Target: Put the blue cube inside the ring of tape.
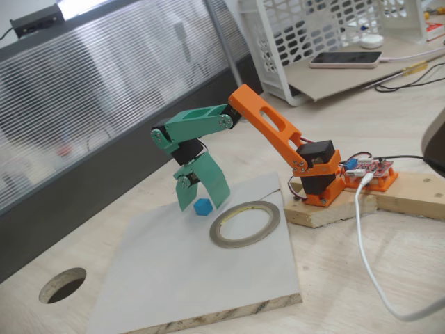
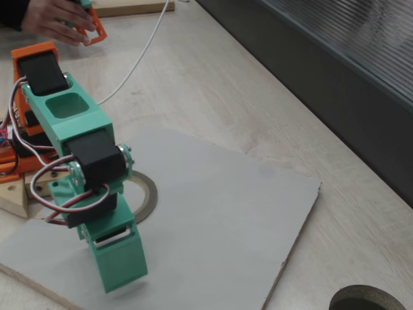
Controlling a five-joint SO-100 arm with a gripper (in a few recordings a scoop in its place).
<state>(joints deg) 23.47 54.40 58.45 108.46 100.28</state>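
Observation:
The tiny sky-blue cube [image 1: 202, 207] rests on the grey board just left of the ring of tape [image 1: 245, 223], outside it. My green gripper [image 1: 202, 204] points down over the cube with one finger on each side; its jaws stand apart, so it is open. In a fixed view from behind, the gripper [image 2: 122, 274] hangs low over the board and hides the cube. An arc of the ring of tape [image 2: 148, 194] shows behind the wrist.
The grey board [image 1: 174, 278] lies on the wooden table. A round hole [image 1: 62, 285] is cut through the tabletop near the board's corner. The arm's base [image 1: 320, 181] stands on wooden blocks beside a red circuit board [image 1: 372, 170] and a white cable [image 1: 368, 257].

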